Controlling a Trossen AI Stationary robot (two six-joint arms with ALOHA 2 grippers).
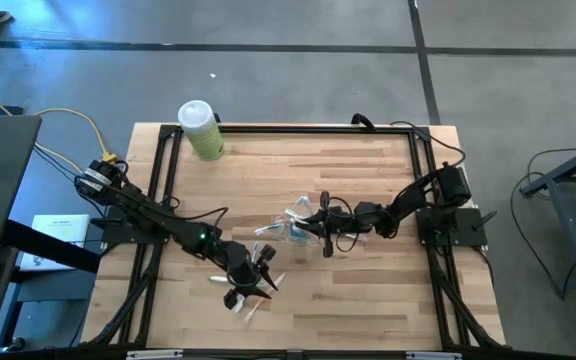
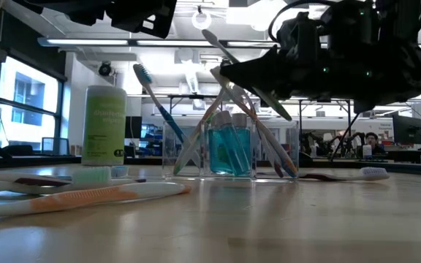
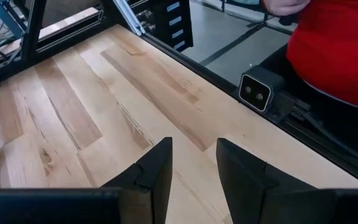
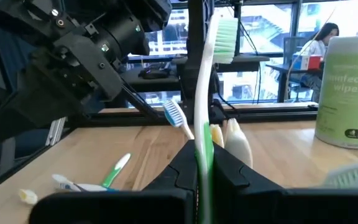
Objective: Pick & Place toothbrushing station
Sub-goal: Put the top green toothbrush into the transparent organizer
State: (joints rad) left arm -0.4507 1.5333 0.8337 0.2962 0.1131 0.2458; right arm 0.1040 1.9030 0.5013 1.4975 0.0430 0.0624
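The toothbrushing station's clear cup (image 2: 214,150), mid-table, holds teal tubes (image 2: 229,146) and leaning toothbrushes (image 2: 150,91). The right gripper (image 4: 204,163) is clamped on a green toothbrush (image 4: 207,81); the left gripper (image 3: 194,165) hangs part-open, holding nothing.

In the overhead frame, the dark left arm stretches from the left edge down toward bottom centre, its two-finger left gripper (image 1: 253,283) well above the tabletop with black fingers (image 3: 157,171) parted around nothing. The dark right arm reaches from the right edge toward centre, its right gripper (image 1: 326,240) clamped on a green-and-white toothbrush (image 4: 205,93).
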